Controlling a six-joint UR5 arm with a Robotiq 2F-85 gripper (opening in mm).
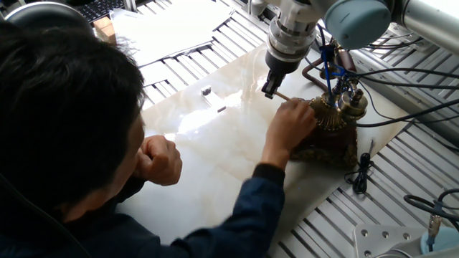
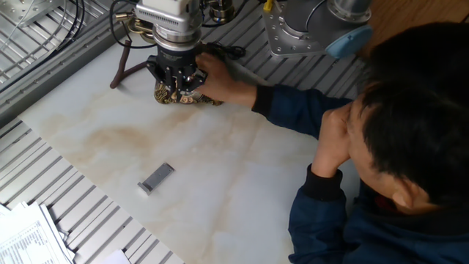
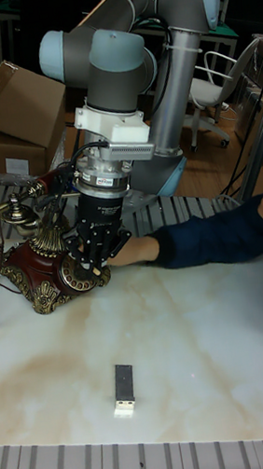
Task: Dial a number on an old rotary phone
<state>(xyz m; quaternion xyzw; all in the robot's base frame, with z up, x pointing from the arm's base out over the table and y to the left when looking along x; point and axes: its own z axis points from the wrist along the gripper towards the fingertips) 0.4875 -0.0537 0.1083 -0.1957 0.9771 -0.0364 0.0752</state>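
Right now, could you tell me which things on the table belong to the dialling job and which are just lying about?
Belonging to the job:
- old rotary phone
- gripper, holding a thin stick over the dial
- person's hand on the phone

Just lying about:
- small grey stick-shaped device on the marble top
- papers at the table's edge
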